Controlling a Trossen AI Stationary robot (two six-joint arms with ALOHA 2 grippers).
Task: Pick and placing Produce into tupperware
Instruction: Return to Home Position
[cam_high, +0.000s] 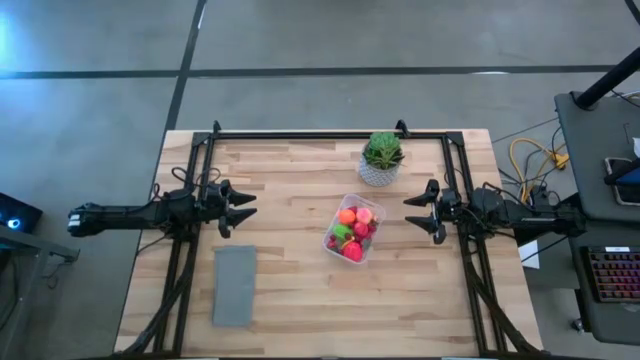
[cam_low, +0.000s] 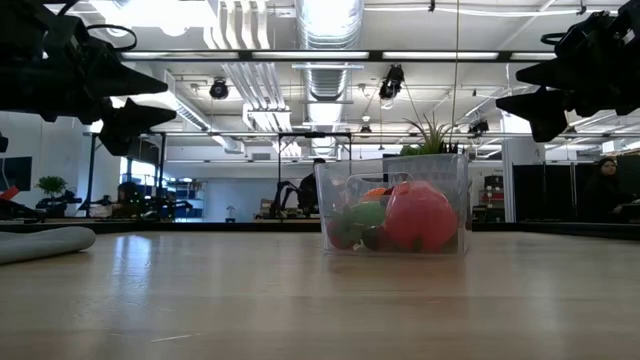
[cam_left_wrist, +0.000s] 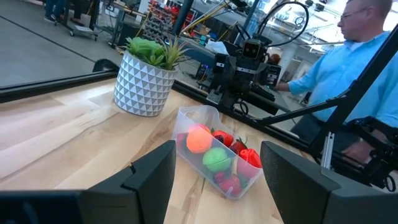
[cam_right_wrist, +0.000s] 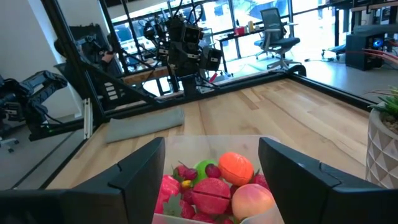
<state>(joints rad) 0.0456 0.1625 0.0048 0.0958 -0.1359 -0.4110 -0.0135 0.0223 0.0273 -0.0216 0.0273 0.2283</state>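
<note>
Left pincer (cam_high: 250, 208) spread, empty, well left | my right pincer (cam_high: 410, 212) spread, empty, right of tupperware (cam_low: 340, 185) | produce (cam_high: 353, 232) inside | it seems light, slick: I'd pinch its rim.

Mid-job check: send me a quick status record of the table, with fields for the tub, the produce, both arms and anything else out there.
tupperware: upright, no lid, right of table centre
produce: piled inside the tupperware; orange, green, red and pink pieces show
left end effector: open, empty, raised over the table's left side
right end effector: open, empty, raised at the right side, apart from the tupperware
potted plant: near the far edge, beyond the tupperware, not touching it
grey mat: flat, near left
</note>
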